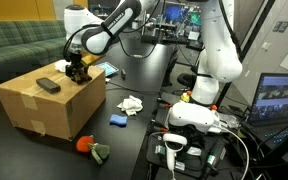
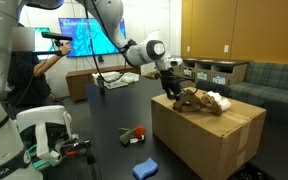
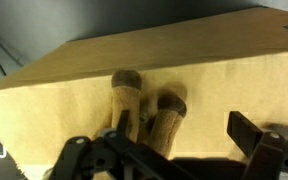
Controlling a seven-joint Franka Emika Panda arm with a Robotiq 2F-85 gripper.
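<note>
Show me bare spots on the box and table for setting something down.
Free: the cardboard box top between the dark flat object and its near corner; the black table between the red-green toy and the blue sponge. Crowded: the box's far edge, where the open tool straddles the brown plush toy.

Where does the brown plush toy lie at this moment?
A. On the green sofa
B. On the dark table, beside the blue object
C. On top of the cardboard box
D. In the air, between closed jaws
C: in an exterior view the brown plush toy rests on the top of the cardboard box, with the open gripper just above it.
</note>
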